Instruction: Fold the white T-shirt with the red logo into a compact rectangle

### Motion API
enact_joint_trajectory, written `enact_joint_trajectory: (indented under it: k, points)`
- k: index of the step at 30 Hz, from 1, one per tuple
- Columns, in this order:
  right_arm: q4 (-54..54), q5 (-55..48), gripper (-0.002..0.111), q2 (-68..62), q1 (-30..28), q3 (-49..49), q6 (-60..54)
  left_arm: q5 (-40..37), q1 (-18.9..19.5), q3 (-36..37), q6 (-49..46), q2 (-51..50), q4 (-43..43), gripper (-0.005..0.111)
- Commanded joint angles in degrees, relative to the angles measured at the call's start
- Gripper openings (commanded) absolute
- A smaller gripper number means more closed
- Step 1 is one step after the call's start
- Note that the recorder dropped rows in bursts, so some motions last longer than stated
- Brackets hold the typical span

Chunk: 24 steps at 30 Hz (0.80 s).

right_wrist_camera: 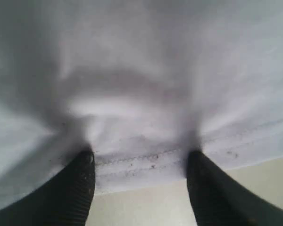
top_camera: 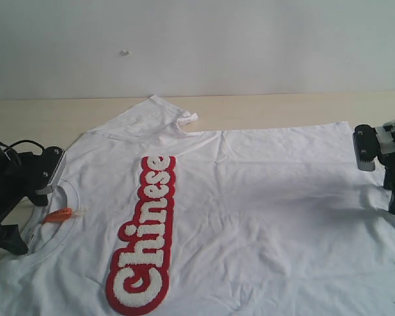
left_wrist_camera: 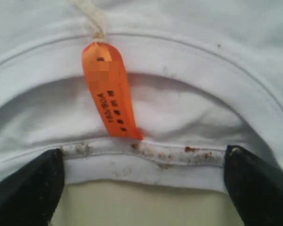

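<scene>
The white T-shirt lies flat, chest up, collar to the left and hem to the right. Its red logo runs along the chest. A small orange tag hangs inside the collar and shows close up in the left wrist view. My left gripper is open at the neck, and its black fingers straddle the soiled collar rib without pinching it. At the hem, my right gripper also stands open, one finger on either side of the stitched hem edge.
The beige table shows beyond the shirt, with a white wall behind it. One sleeve lies spread on the far side. The shirt's near part runs out of the exterior view.
</scene>
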State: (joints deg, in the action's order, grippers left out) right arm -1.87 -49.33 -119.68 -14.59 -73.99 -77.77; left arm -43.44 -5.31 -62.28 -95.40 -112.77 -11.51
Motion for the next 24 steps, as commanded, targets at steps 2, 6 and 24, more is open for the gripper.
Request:
enact_joint_trajectory:
  k: [2, 6, 24]
  points:
    - [3.65, 0.01, 0.057, -1.02, -0.1, 0.38, -0.1, 2.47, 0.04, 0.24, -0.3, 0.08, -0.31, 0.088]
    - [3.65, 0.01, 0.057, -1.02, -0.1, 0.38, -0.1, 2.47, 0.04, 0.24, -0.3, 0.08, -0.83, 0.088]
    - [0.34, 1.22, 0.0, -1.15, -0.1, 0.5, 0.06, 1.65, 0.04, 3.38, -0.34, -0.7, 3.62, 0.0]
